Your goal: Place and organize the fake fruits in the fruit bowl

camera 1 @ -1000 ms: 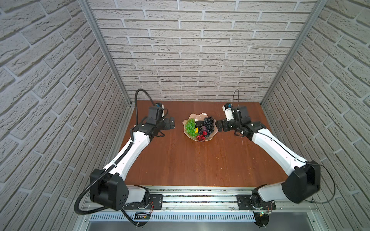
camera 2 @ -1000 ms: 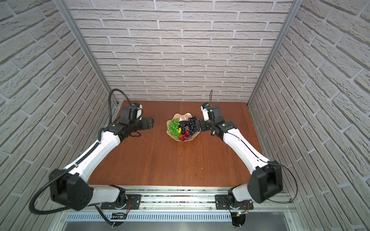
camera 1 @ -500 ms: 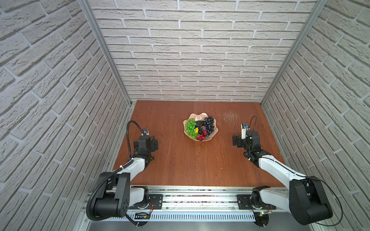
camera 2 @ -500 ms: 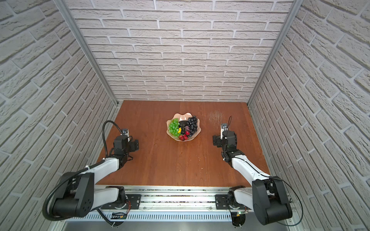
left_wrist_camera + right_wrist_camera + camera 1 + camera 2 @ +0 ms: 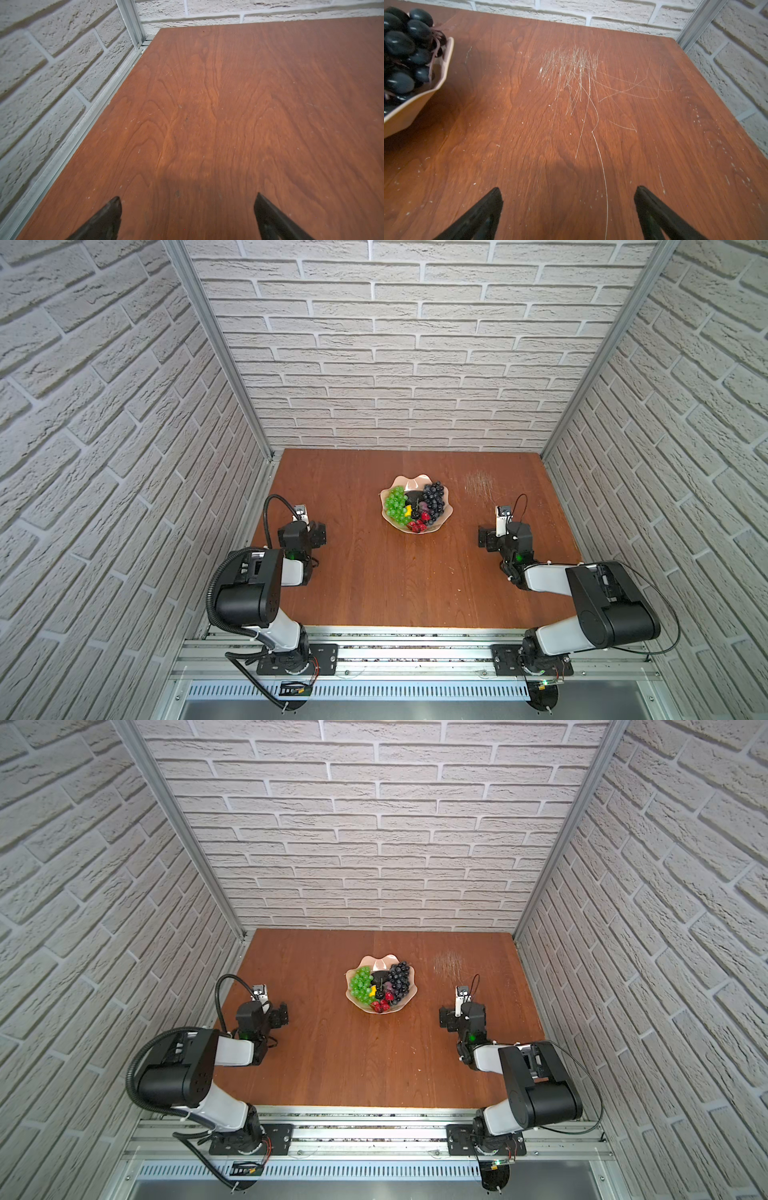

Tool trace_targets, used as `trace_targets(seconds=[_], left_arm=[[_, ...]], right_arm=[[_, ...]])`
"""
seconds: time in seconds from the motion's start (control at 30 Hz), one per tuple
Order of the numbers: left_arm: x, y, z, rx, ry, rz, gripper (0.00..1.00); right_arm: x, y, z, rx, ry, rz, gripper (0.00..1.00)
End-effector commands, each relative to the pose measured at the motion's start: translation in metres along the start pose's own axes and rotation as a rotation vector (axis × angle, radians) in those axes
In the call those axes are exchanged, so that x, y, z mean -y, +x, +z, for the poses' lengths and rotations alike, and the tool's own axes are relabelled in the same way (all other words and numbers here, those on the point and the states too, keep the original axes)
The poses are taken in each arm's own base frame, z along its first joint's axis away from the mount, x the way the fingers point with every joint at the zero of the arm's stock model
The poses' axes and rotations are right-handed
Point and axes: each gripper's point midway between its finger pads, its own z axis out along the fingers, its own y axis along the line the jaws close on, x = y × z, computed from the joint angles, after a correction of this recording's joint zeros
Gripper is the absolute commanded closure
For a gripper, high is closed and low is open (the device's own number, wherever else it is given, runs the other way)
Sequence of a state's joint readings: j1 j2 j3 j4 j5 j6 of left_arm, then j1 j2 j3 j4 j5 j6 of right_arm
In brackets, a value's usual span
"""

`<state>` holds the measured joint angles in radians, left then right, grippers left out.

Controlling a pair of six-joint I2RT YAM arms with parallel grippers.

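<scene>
Pink scalloped fruit bowl (image 5: 406, 479), glossy green grape bunch (image 5: 395, 502), scratched wooden table (image 5: 395, 580)

Left arm (image 5: 291, 572), right arm (image 5: 544, 577): same build. Glossy white link shells run between bulky, rounded black joint housings (image 5: 249, 593).

Small green light (image 5: 517, 558) glows on the right forearm (its twin shows on the left arm too).

Thick black ribbed hose (image 5: 212, 601) loops off the left arm. The right arm carries only a thin black cable (image 5: 672, 614).

Wrist camera (image 5: 502, 512): small pale box on a white bracket, with a thin wire looped behind it.

Black base plates (image 5: 326, 657) have small screws, and red and black wires show at one edge.

Left gripper (image 5: 188, 198), right gripper (image 5: 566, 189): fingers (image 5: 481, 216) are matte black and taper to blunt points.
</scene>
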<state>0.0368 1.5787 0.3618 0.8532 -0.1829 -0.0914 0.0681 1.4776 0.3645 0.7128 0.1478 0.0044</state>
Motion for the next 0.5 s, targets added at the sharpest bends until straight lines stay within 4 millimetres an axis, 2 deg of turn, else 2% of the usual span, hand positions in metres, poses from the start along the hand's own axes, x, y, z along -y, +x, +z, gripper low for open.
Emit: trace_targets(seconds=[0.0, 0.47], left_arm=[[-0.0011, -0.03, 0.0001, 0.108, 0.015, -0.037, 0.02], [0.0007, -0.0297, 0.0017, 0.098, 0.03, -0.036, 0.02]], right_arm=[[-0.0006, -0.0277, -0.0023, 0.098, -0.012, 0.027, 0.0], [-0.0001, -0.0278, -0.0028, 0.1, -0.012, 0.029, 0.0]])
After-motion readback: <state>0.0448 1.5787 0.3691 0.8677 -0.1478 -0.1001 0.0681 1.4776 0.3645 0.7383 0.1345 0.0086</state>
